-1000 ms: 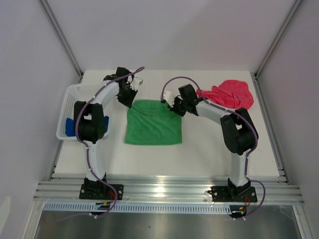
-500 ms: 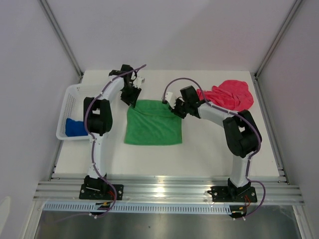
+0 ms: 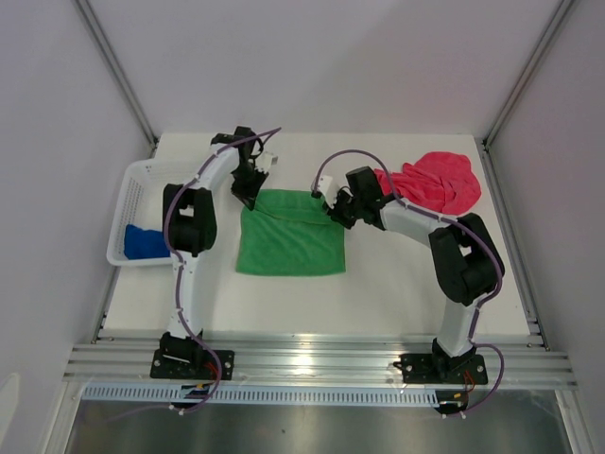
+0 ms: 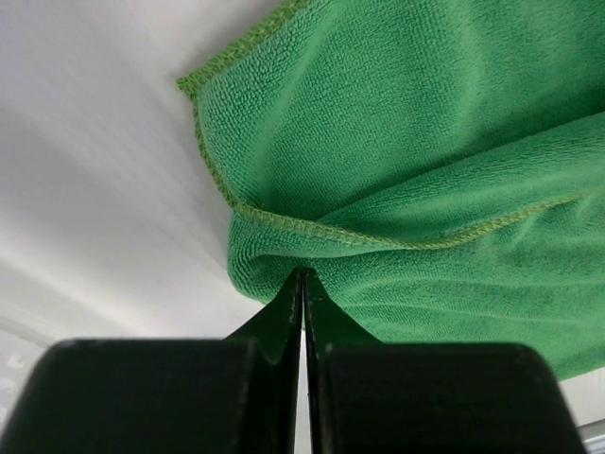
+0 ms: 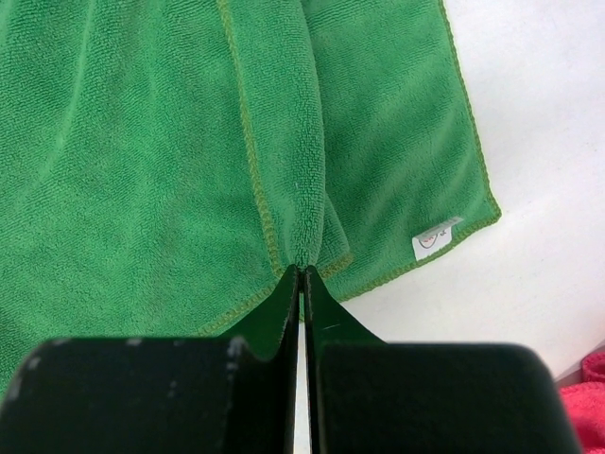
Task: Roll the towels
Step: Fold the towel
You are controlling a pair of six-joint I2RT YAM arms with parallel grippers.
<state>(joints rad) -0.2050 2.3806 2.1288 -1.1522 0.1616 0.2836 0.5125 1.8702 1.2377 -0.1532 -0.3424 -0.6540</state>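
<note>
Green towel [image 3: 289, 241] lies flat, centre; my left claw [image 4: 302, 276] and right claw [image 5: 301, 271] each pinch a far corner. Rolling apparently at its start; next, both must curl that edge evenly toward me.

The left pincer [image 4: 302, 284] is closed, its black tips pinching a folded edge of the green towel [image 4: 425, 142]. The towel's stitched corner lies on the white desk [image 4: 95, 170].

a white mesh basket [image 3: 132, 189] sits at the left edge of the white table [image 3: 378, 293]
</note>
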